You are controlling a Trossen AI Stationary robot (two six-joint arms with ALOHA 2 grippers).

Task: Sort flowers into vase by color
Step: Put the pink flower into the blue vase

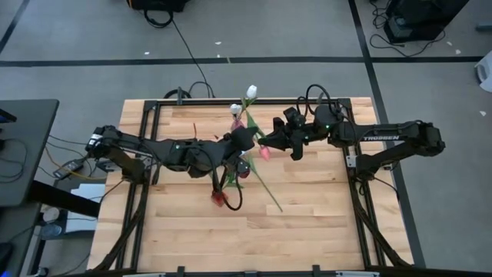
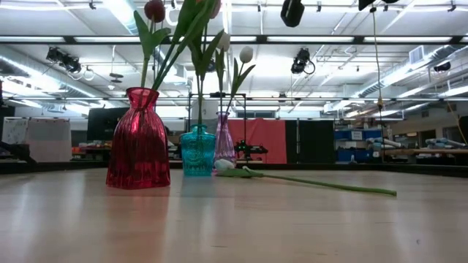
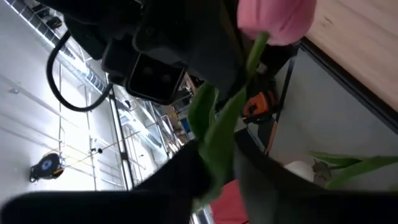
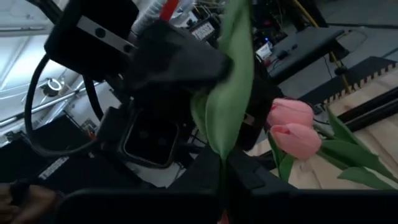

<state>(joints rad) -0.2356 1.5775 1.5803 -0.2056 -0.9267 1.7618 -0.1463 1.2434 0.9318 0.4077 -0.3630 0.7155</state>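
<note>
Both grippers meet above the middle of the table, facing each other. My left gripper is closing on a pink tulip. My right gripper is shut on a green stem with a broad leaf; it looks like the same flower. A red vase holds a dark red tulip. The teal vase and the purple vase stand behind it, and a white tulip rises from the purple vase. Another white tulip lies flat on the table. My left gripper has the pink tulip's green stem between its two fingers, below the leaves. The head stands beyond the fingers toward the right arm, and the flower is lifted clear of the table. My right gripper pinches a thin green stem just under the broad leaf. The leaf stands up from the fingers, clear of the table.
The lying tulip's long stem runs from the vases toward the table's near right. Two pink tulip heads show beside the right gripper. A dark frame borders the wooden top. There is bare wood on the near side.
</note>
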